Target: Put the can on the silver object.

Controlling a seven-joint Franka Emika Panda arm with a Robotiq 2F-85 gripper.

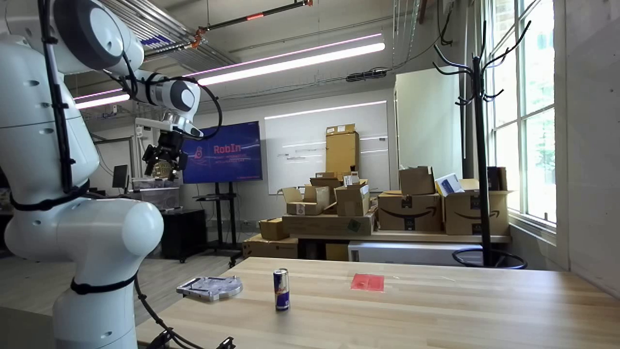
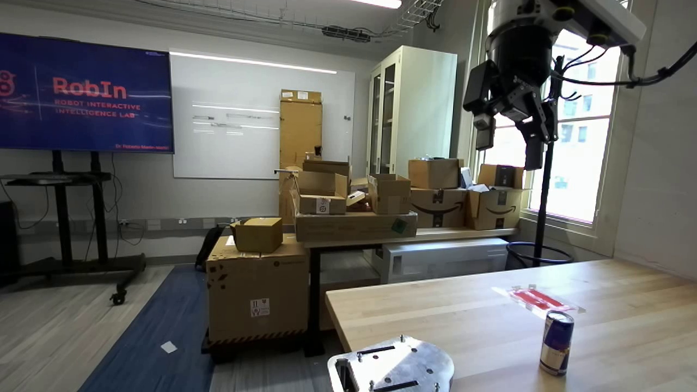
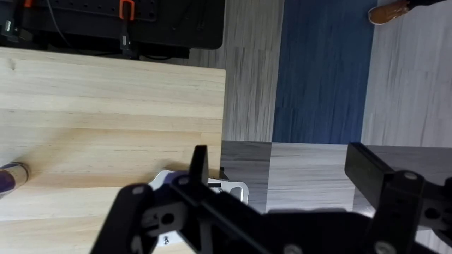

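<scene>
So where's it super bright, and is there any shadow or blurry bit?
In both exterior views, the window glares nearly white and the whiteboard has bright streaks that look like reflected light; in the wrist view, a soft shadow spreads on the table beside the can, and the gripper is very dark, its closest parts looking a bit blurry.

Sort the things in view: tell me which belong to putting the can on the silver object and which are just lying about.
Part of the job:
can, standing upright
silver object, a slotted metal plate
gripper, open and holding nothing

Just lying about:
flat red patch
cardboard boxes, some stacked
black coat rack
screen
</scene>
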